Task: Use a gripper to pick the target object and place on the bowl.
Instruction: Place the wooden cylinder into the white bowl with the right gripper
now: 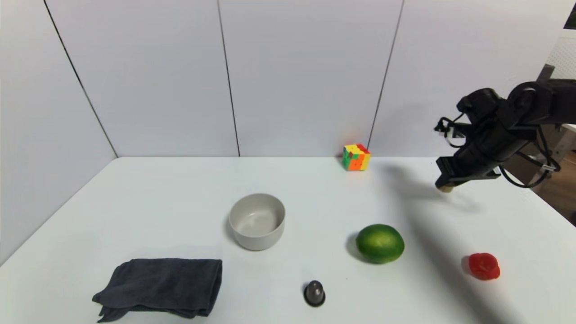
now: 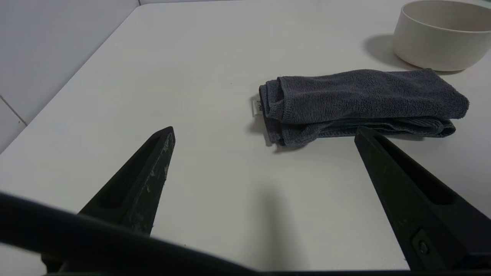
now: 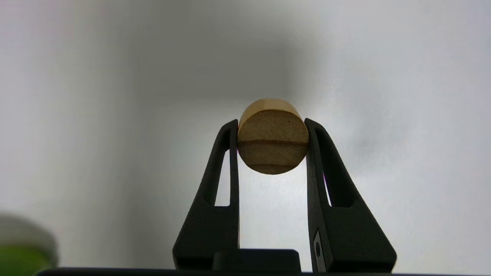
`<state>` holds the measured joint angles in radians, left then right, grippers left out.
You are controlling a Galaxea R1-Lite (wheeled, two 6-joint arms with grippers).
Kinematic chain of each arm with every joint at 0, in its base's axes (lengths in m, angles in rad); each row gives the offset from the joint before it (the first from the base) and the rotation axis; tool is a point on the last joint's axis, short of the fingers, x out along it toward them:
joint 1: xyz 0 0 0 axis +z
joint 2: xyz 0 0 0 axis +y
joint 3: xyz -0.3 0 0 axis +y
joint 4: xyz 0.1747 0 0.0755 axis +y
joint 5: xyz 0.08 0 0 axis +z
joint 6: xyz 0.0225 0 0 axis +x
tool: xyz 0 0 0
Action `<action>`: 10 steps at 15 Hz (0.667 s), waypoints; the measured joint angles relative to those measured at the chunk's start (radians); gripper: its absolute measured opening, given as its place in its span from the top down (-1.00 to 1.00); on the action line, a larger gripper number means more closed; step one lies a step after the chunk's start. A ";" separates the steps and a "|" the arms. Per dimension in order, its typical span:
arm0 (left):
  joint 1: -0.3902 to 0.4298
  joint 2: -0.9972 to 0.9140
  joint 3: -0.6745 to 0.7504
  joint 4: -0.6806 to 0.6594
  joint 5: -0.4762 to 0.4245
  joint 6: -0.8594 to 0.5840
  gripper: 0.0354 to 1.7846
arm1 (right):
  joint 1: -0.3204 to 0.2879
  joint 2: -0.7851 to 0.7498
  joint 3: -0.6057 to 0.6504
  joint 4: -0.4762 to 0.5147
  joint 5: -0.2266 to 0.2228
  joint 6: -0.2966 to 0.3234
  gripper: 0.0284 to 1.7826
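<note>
Right gripper [image 1: 446, 185] hangs in the air over the far right part of the table [image 1: 180, 189], its arm cut off by the head view's right edge; from the head camera only a small tan tip of the target object [image 1: 446, 188] pokes out below the black fingers, the rest hidden by the tool body. Right wrist view shows it better: right gripper [image 3: 271, 142] has the target object [image 3: 272, 138] pinched between its two fingers [image 3: 226, 161], clamped on both sides near the tips, flat wood-like face with a dark line across it turned to the camera, rounded top edge above. Object clear of the table surface, shadow below it. Blurred green blob at that view's corner, likely the lime [image 3: 21, 257], mostly cut off. Bowl [image 1: 257, 220] sits mid-table, well apart from the right gripper, nothing visible inside it. Lime [image 1: 380, 243] between bowl and red lumpy object [image 1: 484, 266]; dark grey dome [image 1: 314, 293] near the front edge; coloured puzzle cube [image 1: 356, 157] by the back wall. Folded grey towel [image 1: 162, 287] front left. Left gripper [image 2: 264, 161] not seen from the head camera; its own wrist view shows fingers spread wide, holding nothing, low over the table just beside the towel [image 2: 360, 103], bowl [image 2: 441, 38] beyond it partly cut off. Dark blurred cable crosses that view's lower part.
</note>
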<state>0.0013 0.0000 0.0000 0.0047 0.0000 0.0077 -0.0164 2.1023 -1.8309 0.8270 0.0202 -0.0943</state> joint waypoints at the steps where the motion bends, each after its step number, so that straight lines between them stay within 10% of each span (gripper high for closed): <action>1: 0.000 0.000 0.000 0.000 0.000 0.000 -0.89 | 0.023 -0.038 0.029 -0.001 0.001 0.000 0.49; 10: 0.000 0.000 0.000 0.000 0.000 0.000 -0.89 | 0.359 -0.194 0.153 -0.064 0.002 -0.033 0.49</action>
<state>0.0013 0.0000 0.0000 0.0043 0.0000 0.0077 0.3423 1.9083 -1.6779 0.7634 0.0226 -0.1274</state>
